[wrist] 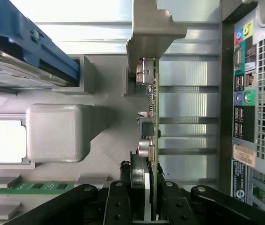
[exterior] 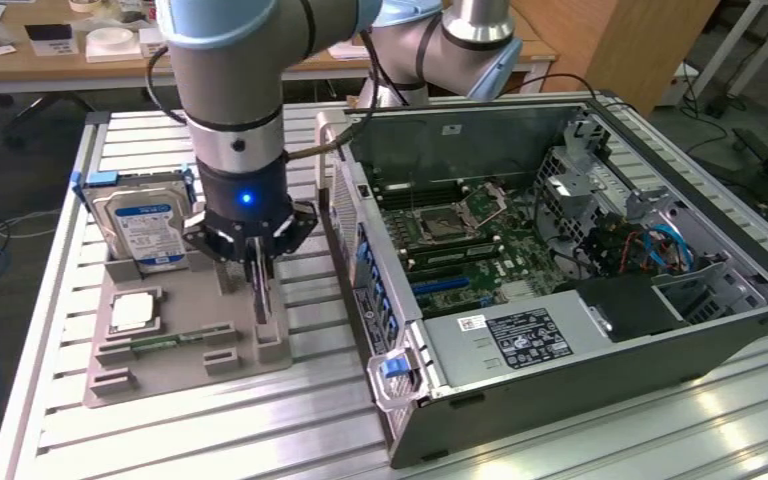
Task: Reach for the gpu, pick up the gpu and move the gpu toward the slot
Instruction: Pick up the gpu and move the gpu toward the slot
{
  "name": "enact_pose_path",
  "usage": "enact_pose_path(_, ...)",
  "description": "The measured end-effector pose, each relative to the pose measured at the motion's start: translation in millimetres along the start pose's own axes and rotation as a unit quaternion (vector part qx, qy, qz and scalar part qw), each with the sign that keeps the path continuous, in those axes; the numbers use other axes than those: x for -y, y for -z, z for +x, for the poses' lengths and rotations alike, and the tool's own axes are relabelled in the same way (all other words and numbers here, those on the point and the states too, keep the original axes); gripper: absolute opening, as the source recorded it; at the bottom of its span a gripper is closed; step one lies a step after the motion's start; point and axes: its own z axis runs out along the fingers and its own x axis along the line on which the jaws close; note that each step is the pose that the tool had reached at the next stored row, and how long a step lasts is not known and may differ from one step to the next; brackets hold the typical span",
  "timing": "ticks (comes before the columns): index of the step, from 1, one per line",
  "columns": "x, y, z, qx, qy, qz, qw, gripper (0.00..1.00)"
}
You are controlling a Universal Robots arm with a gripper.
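Observation:
The gpu (exterior: 263, 300) hangs on edge as a thin grey strip above a holder on the grey parts tray (exterior: 171, 375). My gripper (exterior: 256, 266) hangs straight above it, fingers down on its upper edge. In the wrist view the gpu (wrist: 153, 112) runs edge-on, its far end against a grey bracket (wrist: 151, 37). My gripper (wrist: 144, 186) has one black finger on each face of the card, pressed against it, shut on the gpu. The card's lower end is just above the tray holder. The blue slots (exterior: 448, 284) lie on the motherboard inside the open computer case (exterior: 704, 330).
On the tray are a silver hard drive with a blue label (exterior: 141, 228), a square silver CPU chip (exterior: 133, 312) and a green memory stick (exterior: 171, 342). The case's perforated rear wall (wrist: 263, 93) stands close beside the gpu. A slatted metal table (exterior: 224, 430) carries everything.

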Motion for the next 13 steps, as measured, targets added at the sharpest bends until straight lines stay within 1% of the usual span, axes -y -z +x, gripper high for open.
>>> enact_pose_path(13,-2.3,59.4,0.0,0.0000,0.000,0.0000,1.0000,0.28)
